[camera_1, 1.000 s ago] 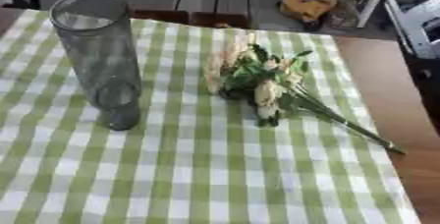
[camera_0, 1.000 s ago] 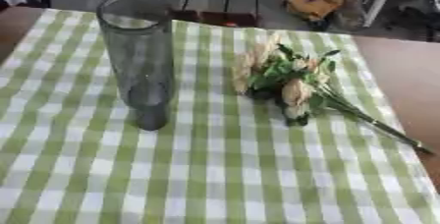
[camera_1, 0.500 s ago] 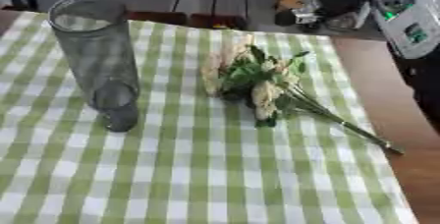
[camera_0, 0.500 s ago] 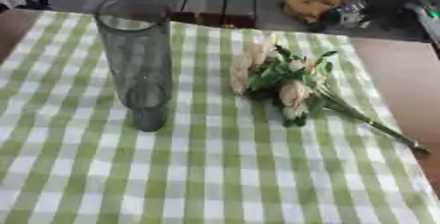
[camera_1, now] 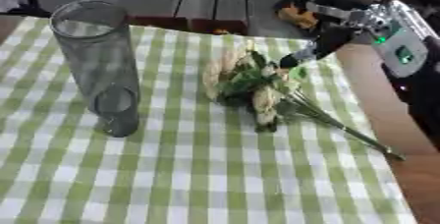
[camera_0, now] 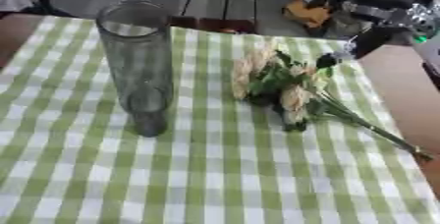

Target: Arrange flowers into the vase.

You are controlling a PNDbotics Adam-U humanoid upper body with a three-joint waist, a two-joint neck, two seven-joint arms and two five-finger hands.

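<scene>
Since the earlier pictures, the right hand (camera_1: 331, 34) has been brought in from the upper right of the frame, where part of it was already seen one second ago. The vase and the flowers have not been moved.

At the bottom of the frame, only the green and white checked cloth (camera_1: 215, 179) is seen, spread flat over the worktop (camera_1: 412, 179). A strip of bare brown wood is left showing at the lower right edge.

A little higher, at the left of the frame, a tall clear vase (camera_1: 99, 66) is stood upright on the cloth. It is seen to be empty.

In the middle of the frame, a bunch of flowers (camera_1: 249, 83) is laid flat on the cloth, well apart from the vase. Its pale blooms and green leaves are pointed up and left. Its thin green stems (camera_1: 343, 129) are stretched toward the lower right, and their ends are rested on the bare wood.

Higher still, at the upper right, the black right hand is held just above the top of the bunch. Its dark fingers (camera_1: 296, 57) are pointed down and left at the leaves. The fingers are apart, but it cannot be told if the leaves are touched.
</scene>
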